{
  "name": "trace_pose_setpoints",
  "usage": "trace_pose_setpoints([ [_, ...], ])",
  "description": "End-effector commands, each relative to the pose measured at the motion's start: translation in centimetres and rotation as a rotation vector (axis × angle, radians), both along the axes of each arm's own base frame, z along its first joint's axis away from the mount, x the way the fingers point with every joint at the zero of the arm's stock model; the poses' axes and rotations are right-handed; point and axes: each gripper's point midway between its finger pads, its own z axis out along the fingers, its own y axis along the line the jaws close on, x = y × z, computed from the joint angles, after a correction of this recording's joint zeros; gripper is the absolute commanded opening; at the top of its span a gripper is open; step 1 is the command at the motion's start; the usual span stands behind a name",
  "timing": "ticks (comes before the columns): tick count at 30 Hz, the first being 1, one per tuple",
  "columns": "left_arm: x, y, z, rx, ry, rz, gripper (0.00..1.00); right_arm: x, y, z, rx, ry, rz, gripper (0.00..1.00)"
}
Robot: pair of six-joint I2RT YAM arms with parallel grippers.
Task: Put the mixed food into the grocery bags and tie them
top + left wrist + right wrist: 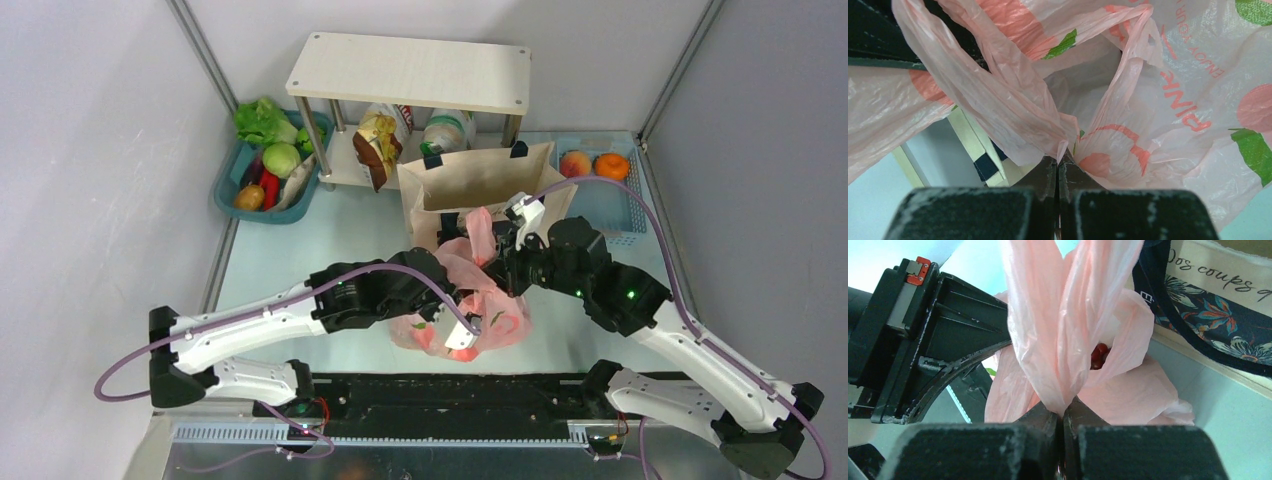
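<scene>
The pink plastic bag (498, 318) lies in the middle of the table, in front of the beige tote (480, 180). My left gripper (1058, 161) is shut on a gathered fold of the pink bag (1013, 110) at the bag's near side (463, 337). My right gripper (1063, 412) is shut on a bunched pink handle (1058, 325), which stands up at the bag's far side (481, 228). Dark red grapes (1098, 355) show through the bag's opening. The tote's floral panel (1218, 335) is just behind the right gripper.
A white shelf (410, 72) stands at the back, with a crisp packet (378, 146) and a white packet (447, 130) under it. A teal basket (228, 190) of vegetables is at the back left. A blue basket (612, 215) with two round fruits is at the back right.
</scene>
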Motion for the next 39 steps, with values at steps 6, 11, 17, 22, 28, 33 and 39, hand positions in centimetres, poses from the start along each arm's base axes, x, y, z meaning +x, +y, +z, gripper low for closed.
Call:
trace_pose_setpoints([
  [6,0.4,-1.3,1.7,-0.051,-0.02,0.011,0.0,0.0,-0.6,2.1,0.09,-0.006,-0.05,0.13],
  [11,0.4,-1.4,2.0,-0.065,-0.023,0.014,0.0,-0.4,-1.4,2.6,0.116,-0.005,-0.068,0.18],
  [17,0.2,-1.4,2.0,-0.072,-0.016,0.004,0.0,-0.8,-2.1,3.0,0.151,-0.011,-0.067,0.4],
  [22,0.2,-1.3,2.0,-0.071,-0.017,0.002,0.0,-1.4,-2.3,3.2,0.207,-0.012,-0.021,0.55],
  [28,0.1,-1.3,2.0,-0.073,-0.015,0.0,0.0,-1.7,-2.8,3.1,0.264,-0.007,0.035,0.67],
  [33,0.1,-1.2,1.7,-0.065,-0.014,0.0,0.0,-1.5,-3.7,3.2,0.287,-0.006,0.02,0.7],
  [39,-0.1,-1.2,1.7,-0.068,-0.011,-0.011,0.0,-1.5,-4.9,2.9,0.256,-0.043,-0.017,0.68],
])
